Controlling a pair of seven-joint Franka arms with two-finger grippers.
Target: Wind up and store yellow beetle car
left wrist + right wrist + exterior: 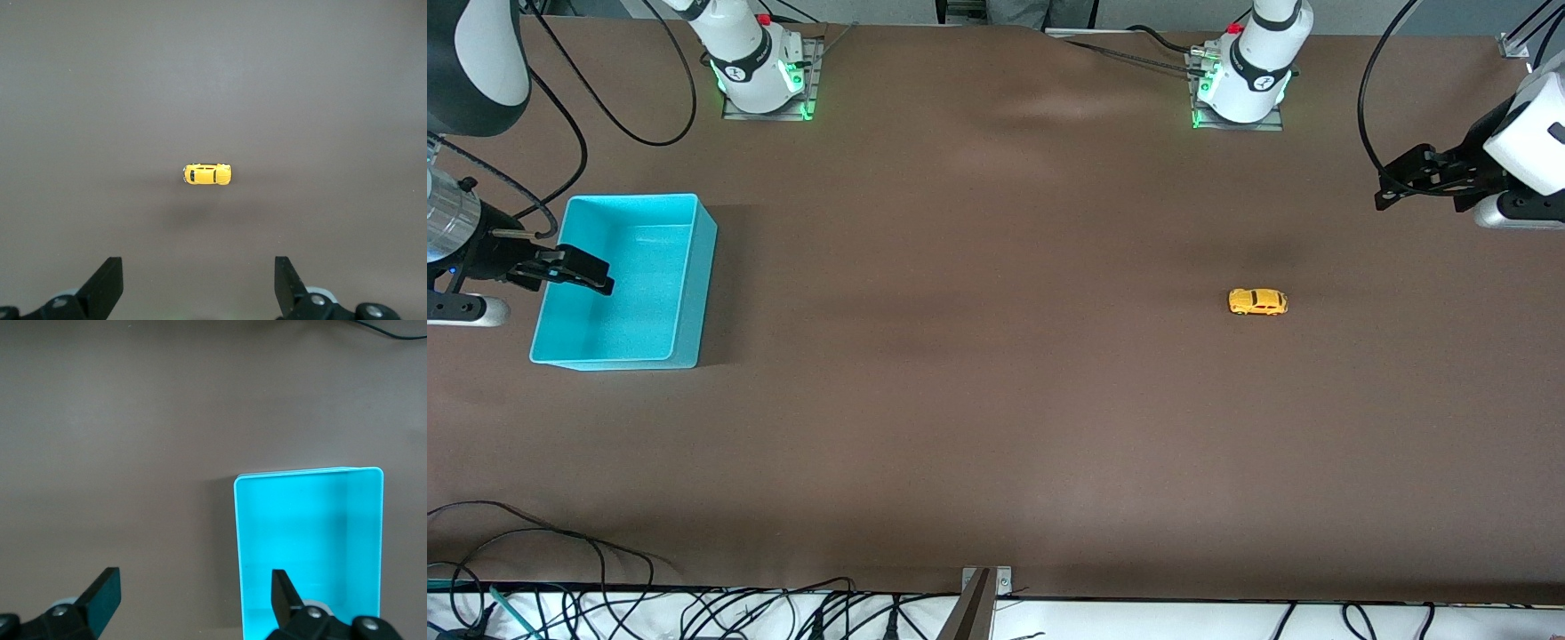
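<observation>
Front view: yellow beetle car (1258, 301) sits on its wheels on the brown counter (978, 400), toward my left arm's end, nothing touching it. Left gripper (1405, 182) hangs over bare counter near that end, jaws wide, empty; left wrist view shows the car (207, 174) well clear of them. Right gripper (578, 269) hovers over the turquoise bin (685, 293), jaws wide, empty.
</observation>
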